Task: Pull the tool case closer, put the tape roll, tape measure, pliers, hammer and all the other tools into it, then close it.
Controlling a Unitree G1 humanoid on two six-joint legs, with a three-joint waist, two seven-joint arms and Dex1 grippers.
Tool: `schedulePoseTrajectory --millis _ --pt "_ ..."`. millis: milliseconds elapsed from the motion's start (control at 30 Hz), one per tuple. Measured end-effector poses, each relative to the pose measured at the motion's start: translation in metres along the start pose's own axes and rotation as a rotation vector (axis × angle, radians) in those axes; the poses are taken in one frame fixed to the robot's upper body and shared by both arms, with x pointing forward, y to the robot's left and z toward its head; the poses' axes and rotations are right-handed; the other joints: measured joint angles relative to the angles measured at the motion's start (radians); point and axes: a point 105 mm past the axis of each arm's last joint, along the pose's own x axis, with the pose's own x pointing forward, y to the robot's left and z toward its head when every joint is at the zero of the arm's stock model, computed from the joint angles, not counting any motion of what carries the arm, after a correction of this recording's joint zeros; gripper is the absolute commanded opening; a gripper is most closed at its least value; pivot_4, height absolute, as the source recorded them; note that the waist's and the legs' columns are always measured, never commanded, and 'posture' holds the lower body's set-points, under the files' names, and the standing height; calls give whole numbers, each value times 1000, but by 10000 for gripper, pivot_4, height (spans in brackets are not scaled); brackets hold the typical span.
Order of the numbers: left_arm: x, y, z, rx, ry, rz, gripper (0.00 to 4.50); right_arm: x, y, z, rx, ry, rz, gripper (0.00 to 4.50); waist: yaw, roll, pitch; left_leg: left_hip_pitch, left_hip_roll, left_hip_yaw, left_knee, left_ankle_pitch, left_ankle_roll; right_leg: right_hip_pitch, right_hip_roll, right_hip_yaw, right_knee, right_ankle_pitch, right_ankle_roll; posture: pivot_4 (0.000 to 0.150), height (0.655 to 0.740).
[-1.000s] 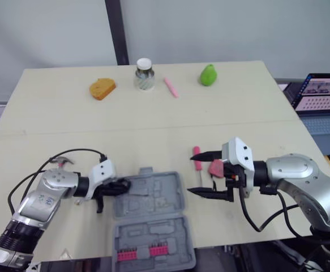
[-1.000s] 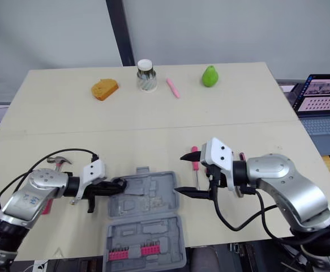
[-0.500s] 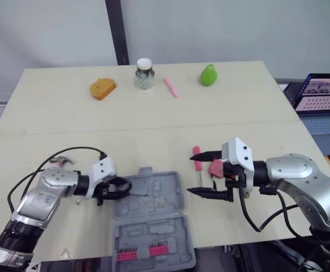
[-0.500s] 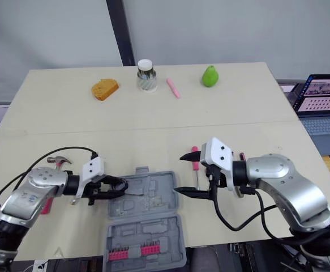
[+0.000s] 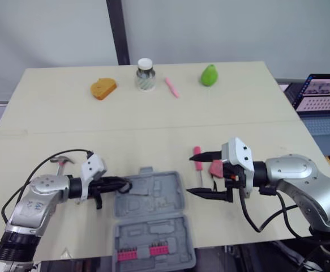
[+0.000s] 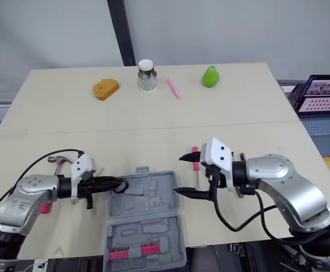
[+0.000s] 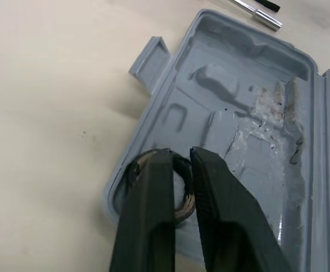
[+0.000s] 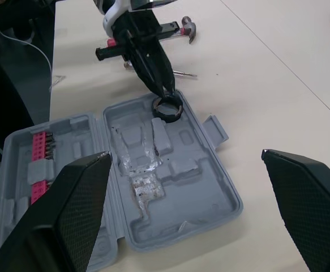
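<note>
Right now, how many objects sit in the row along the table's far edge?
4, from the robot's left to right: an orange wedge, a lidded jar, a pink stick and a green pear. Nothing in that row seems hidden.

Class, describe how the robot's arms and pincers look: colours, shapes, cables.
The left arm and right arm are silver-grey with rounded joint housings and white wrist blocks. The left pincer and right pincer each have two tapering black fingers. Black cables loop beside both forearms.
</note>
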Motion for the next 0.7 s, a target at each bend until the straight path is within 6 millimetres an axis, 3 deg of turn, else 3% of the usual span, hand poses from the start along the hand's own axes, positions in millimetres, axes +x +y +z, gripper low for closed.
schedulePoseTrajectory --millis 133,500,600,700 --pt "0 5 -4 7 -26 40 467 0 0 0 0 0 0 45000 1 0 0 0 0 0 0 0 0 0 0 0 0 0 0 1500 7400" --pt "5 5 -9 -11 -44 64 467 0 0 0 0 0 1 45000 0 0 0 0 0 0 0 0 0 0 0 0 0 0 0 1500 7400" --pt "5 4 -10 -12 -47 62 12695 0 0 0 1 -1 1 45000 -1 0 0 0 0 0 0 0 0 0 0 0 0 0 0 1500 7400" --pt "5 3 -12 -18 -44 61 12695 0 0 0 1 -1 1 45000 -1 0 0 0 0 0 0 0 0 0 0 0 0 0 0 1500 7400"
